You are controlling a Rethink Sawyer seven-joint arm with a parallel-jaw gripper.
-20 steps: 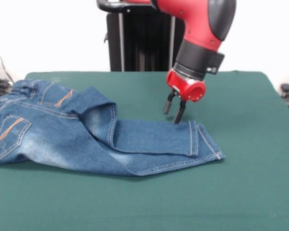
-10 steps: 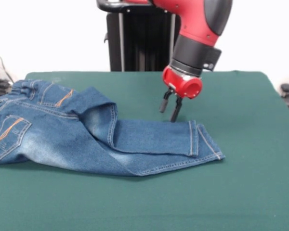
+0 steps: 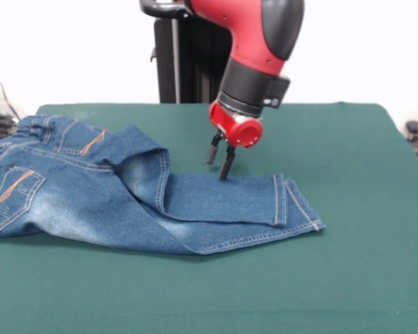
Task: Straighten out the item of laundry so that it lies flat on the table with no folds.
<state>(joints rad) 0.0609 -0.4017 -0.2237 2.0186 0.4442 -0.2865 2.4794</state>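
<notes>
Front view: the gripper [image 3: 219,163] has shifted leftward along the far edge of the jeans [image 3: 125,195] since half a second ago, when it stood nearer the cuffs; it now sits about midway along the upper leg, tips just at or above the denim's far edge. The two black fingers [image 3: 226,164] stand fully open and hold nothing. The arm [image 3: 254,42] leans down from the top, tilted toward the left. The jeans have not moved: waistband off at the left edge of the table [image 3: 348,264], orange-stitched pockets facing up, legs running right with one lying over the other and a raised fold where the legs meet the seat. The cuffs end right of centre. Open green surface lies to the right of the cuffs, across the whole near strip in front of the jeans, and in a band behind them. The waistband end is crowded against the left edge, partly cut off by the picture.
</notes>
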